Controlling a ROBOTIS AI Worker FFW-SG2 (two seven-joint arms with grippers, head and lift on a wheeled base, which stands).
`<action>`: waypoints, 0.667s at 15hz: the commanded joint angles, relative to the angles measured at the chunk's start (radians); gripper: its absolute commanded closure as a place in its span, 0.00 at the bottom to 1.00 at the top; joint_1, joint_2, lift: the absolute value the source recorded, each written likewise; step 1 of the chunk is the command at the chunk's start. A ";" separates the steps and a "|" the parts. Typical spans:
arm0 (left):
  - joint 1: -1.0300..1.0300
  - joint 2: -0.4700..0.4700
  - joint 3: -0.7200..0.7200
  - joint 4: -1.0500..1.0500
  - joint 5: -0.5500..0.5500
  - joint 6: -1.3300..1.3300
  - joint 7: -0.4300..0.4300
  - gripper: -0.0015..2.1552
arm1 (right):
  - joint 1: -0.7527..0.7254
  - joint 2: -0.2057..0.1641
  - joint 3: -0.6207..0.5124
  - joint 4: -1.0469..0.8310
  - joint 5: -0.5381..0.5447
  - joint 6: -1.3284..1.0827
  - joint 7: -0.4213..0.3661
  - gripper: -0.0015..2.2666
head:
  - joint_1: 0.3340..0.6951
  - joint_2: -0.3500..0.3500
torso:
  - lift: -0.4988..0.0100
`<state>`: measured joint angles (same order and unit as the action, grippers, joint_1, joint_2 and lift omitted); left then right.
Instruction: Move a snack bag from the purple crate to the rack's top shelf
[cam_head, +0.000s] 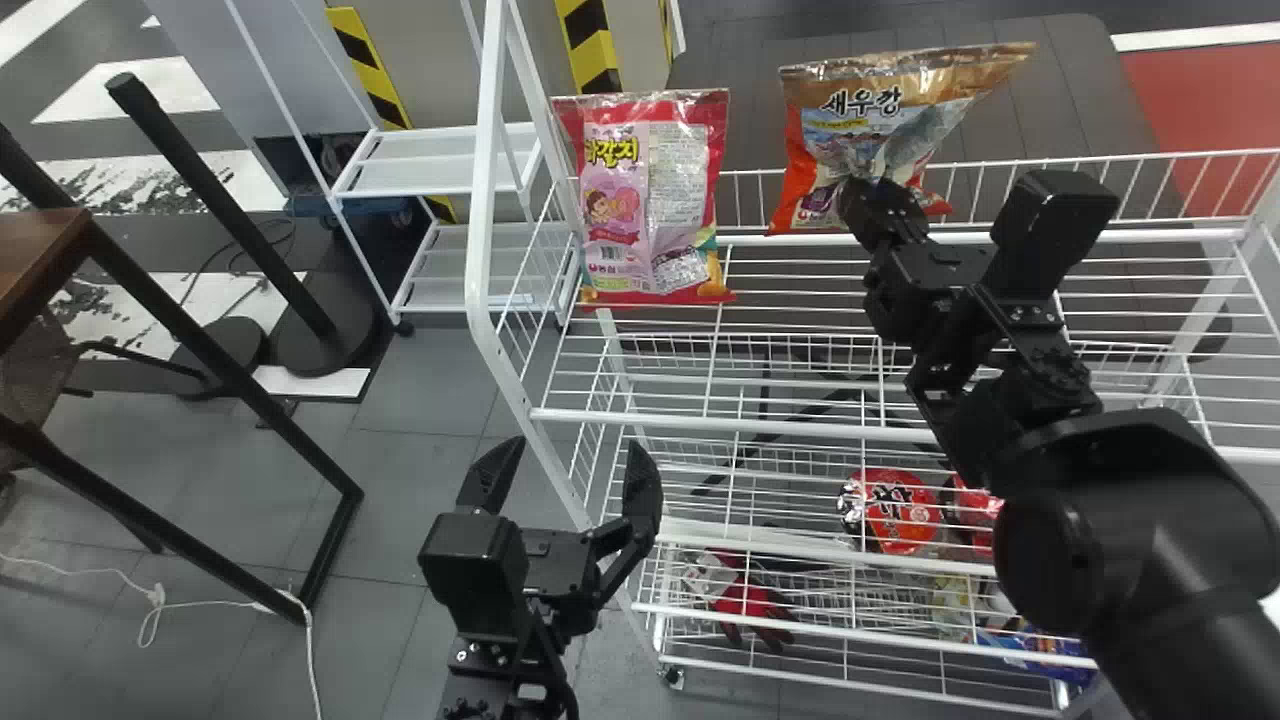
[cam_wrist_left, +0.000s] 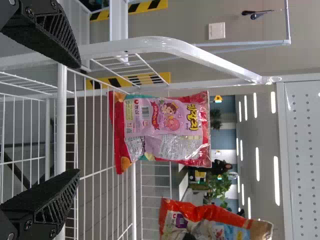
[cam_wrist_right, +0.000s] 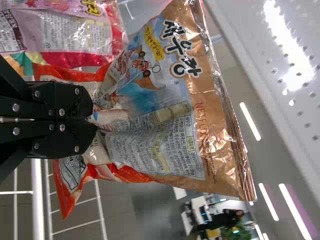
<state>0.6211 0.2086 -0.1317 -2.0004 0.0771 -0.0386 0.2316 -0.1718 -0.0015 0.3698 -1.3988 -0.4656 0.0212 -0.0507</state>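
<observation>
We've got the big white rack (cam_head: 700, 422), with a pink-and-red bag (cam_head: 615, 215) upright at the left end of its top shelf. The orange snack bag (cam_head: 900, 85) is up at that level too, to the right; can't tell if it touches the shelf. Our right claw (cam_head: 872, 195) is clamped on it, crumpling the front, while our left claw (cam_head: 577, 455) sits lower, fingers wide apart.

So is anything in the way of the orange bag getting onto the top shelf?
No, I can't see anything between the orange bag in the right hand and the top shelf. The pink bag is off to its left, not in between.
</observation>
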 joint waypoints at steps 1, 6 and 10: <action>0.006 0.000 0.000 -0.003 -0.002 -0.011 0.000 0.03 | -0.020 0.002 -0.014 0.026 -0.048 0.046 0.002 0.90 | 1.00 0.81 | 0.98; 0.022 0.000 0.000 -0.003 -0.007 -0.036 0.005 0.03 | -0.051 0.002 0.000 0.052 -0.073 0.092 0.008 0.90 | 1.00 0.81 | 0.98; 0.026 0.000 0.000 -0.005 -0.011 -0.039 0.008 0.03 | -0.078 0.002 0.009 0.061 -0.084 0.168 0.014 0.90 | 1.00 0.84 | 0.98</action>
<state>0.6455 0.2085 -0.1319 -2.0037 0.0670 -0.0758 0.2388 -0.2395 -0.0015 0.3782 -1.3453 -0.5431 0.1643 -0.0379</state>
